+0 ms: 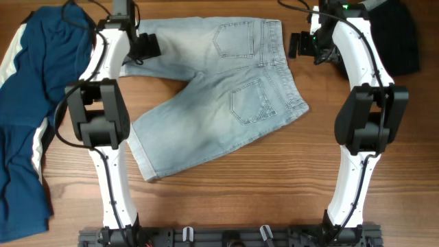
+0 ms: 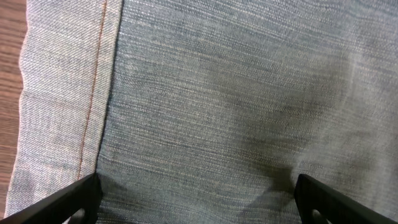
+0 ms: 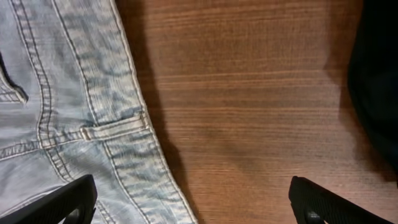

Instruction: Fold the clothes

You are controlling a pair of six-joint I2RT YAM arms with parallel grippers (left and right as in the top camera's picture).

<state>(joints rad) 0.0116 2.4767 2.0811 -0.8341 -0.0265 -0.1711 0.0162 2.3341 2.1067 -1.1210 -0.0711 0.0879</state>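
Black fingertips [image 2: 68,200] of the left gripper [image 2: 199,208] frame the bottom of its wrist view, spread wide apart with nothing between them but pale cloth. That cloth is the denim shorts [image 1: 219,96], which lie flat in the middle of the table [image 1: 274,199], back pockets up and legs splayed, one toward the far edge and one toward the robot's base. The left gripper hangs over the far leg just inside its cuffed hem [image 2: 62,93]. The right gripper [image 3: 196,208] is equally wide and empty, poised beside the waistband [image 3: 134,143] with mostly bare wood beneath it and the black garment [image 3: 379,81] close on its outer side. The step looks like the first pinch for folding one leg over the other. To do it well, the left should probably shift outward so one finger slides under the hem edge and catches both layers. The right needs to move inward onto the waistband, clear of the black garment. Both should then lift together and evenly to keep the crease straight. A dark-blue striped garment [image 1: 41,75] waits well aside.
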